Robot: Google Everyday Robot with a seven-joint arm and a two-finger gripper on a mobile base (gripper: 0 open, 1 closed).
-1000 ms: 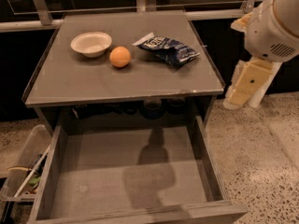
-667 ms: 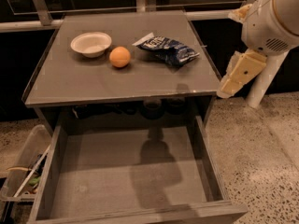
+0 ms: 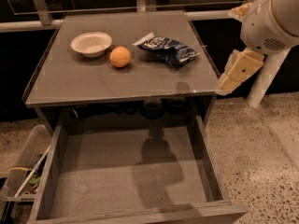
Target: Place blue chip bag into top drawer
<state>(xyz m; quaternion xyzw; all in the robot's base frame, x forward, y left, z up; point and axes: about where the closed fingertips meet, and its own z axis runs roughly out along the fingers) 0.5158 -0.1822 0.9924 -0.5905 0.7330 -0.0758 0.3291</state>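
The blue chip bag (image 3: 169, 51) lies crinkled on the right rear part of the grey cabinet top (image 3: 117, 83), white edge pointing left. The top drawer (image 3: 93, 190) stands pulled out below the top, wide and shallow, with nothing in it. My gripper (image 3: 235, 73), cream-coloured, hangs off the cabinet's right side, well above its top edge, to the right of and nearer than the bag. It touches nothing and holds nothing.
A white bowl (image 3: 91, 43) and an orange (image 3: 120, 57) sit on the cabinet top left of the bag. A clear plastic bin of clutter (image 3: 22, 174) stands on the floor at the left. A white post (image 3: 264, 80) stands behind my arm.
My gripper has swung left toward the cabinet's right edge. The bag, orange, bowl and drawer have not moved.
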